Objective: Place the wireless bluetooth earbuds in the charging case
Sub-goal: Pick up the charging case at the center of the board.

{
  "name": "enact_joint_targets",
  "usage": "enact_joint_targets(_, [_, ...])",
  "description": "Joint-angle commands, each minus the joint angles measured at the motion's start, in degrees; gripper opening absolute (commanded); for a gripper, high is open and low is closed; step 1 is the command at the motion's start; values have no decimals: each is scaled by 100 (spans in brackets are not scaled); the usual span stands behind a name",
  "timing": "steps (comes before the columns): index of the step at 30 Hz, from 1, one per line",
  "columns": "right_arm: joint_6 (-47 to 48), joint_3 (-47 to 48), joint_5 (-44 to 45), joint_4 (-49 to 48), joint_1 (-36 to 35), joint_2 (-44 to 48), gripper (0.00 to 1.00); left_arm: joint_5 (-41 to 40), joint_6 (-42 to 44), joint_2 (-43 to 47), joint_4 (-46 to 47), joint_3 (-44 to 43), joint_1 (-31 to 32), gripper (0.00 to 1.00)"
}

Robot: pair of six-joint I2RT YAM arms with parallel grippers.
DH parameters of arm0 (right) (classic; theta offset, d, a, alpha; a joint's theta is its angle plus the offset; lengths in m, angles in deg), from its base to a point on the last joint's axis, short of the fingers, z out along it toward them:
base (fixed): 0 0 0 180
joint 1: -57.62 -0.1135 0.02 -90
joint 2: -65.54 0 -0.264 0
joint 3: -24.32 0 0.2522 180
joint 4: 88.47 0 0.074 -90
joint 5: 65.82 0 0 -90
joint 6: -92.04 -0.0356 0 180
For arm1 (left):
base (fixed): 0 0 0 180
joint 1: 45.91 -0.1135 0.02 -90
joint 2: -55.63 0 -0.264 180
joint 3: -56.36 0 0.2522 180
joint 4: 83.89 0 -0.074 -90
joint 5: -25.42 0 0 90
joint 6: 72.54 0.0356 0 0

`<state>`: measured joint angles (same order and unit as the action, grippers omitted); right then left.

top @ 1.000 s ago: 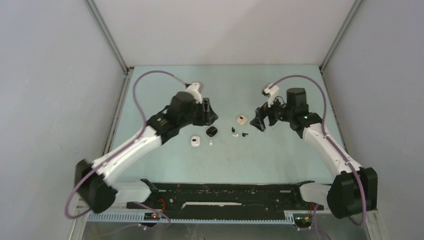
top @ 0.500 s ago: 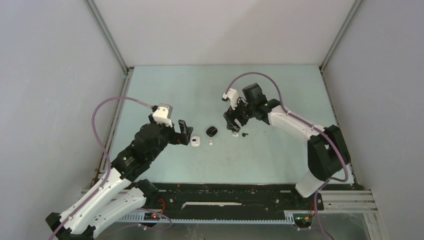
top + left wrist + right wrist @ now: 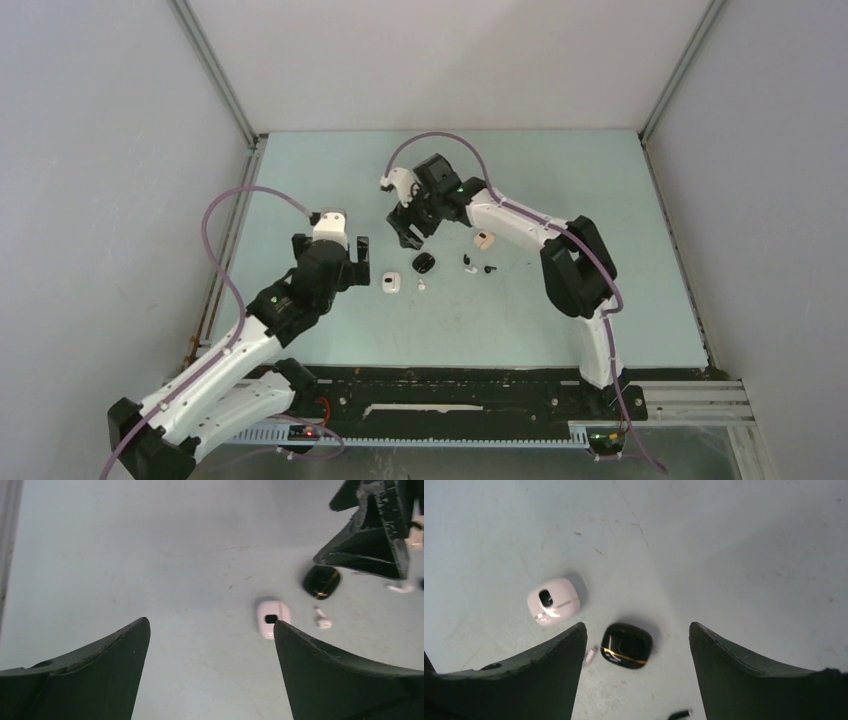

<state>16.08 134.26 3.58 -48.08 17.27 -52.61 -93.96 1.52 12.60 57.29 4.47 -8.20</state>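
Surface: pale green table (image 3: 560, 180), scuffed and faintly scratched, boxed in by plain grey walls (image 3: 100, 150) with metal posts in the far corners. Left pincer (image 3: 210, 625): jaws wide apart, nothing between them, high over bare table. The white case (image 3: 272, 617) lies just ahead of its right-hand finger, not touching it. Right pincer (image 3: 638, 626): jaws apart, clamped on nothing, hanging above the black case (image 3: 626, 645), which sits on the table framed between the two fingers and touches neither. White earbud (image 3: 422, 286): loose on the table, just right of the white case and on the near side of the black case, outside both pincers. Black earbuds (image 3: 467, 263): two, loose, right of the black case and near the beige case (image 3: 484, 239), well apart from the left pincer. Hard to make out: in the right wrist view the white earbud is half hidden behind the finger at the left, and one black earbud is cut off by the bottom edge. In the left wrist view a pale item at the right edge is too blurred to name. Whether any case lid is open cannot be told.
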Motion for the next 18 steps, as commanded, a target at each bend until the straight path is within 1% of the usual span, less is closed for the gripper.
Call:
enact_joint_targets(1, [-408, 675, 550, 300, -192, -378, 78, -672, -368, -390, -348, -319, -229, 100])
enact_joint_targets(5, [-673, 801, 999, 338, -246, -648, 82, -294, -129, -522, -257, -362, -372, 100])
enact_joint_targets(8, [-741, 793, 1292, 327, -273, -783, 85, -267, -11, -406, -168, -298, -390, 100])
enact_joint_targets(13, [-747, 799, 1445, 284, -321, -985, 85, -93, 228, 52, 219, 16, -388, 100])
enact_joint_targets(18, [-704, 802, 1515, 336, -388, -1115, 85, -5, 310, 31, 213, 15, -388, 100])
